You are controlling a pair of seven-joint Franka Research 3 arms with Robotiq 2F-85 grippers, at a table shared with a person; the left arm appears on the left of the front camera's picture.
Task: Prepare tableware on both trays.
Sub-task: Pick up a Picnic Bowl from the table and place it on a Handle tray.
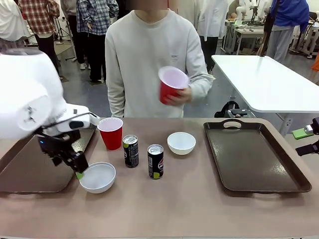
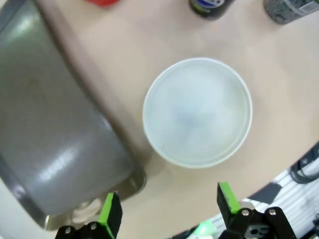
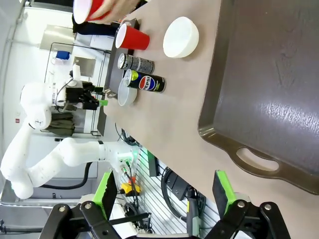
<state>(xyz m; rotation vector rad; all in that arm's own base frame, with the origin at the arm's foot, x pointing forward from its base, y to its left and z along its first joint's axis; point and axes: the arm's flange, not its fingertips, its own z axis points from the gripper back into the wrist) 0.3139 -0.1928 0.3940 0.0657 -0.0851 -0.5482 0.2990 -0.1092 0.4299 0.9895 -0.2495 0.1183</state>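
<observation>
My left gripper (image 1: 76,168) hangs open just left of a small white bowl (image 1: 97,177), off the near right corner of the left tray (image 1: 30,169). From the left wrist, this bowl (image 2: 198,110) lies ahead of the spread green pads (image 2: 110,214), untouched. A red cup (image 1: 110,133), two black cans (image 1: 130,151) (image 1: 155,161) and a second white bowl (image 1: 181,143) stand mid-table. The person holds another red cup (image 1: 171,84) above the far edge. My right gripper (image 3: 164,189) is open beyond the handle end of the right tray (image 3: 269,89), which has nothing in it.
The right tray (image 1: 254,154) covers the right side of the table, and part of my right gripper (image 1: 308,135) shows at the picture's edge. A white table (image 1: 269,82) stands behind. The left tray (image 2: 45,134) is bare.
</observation>
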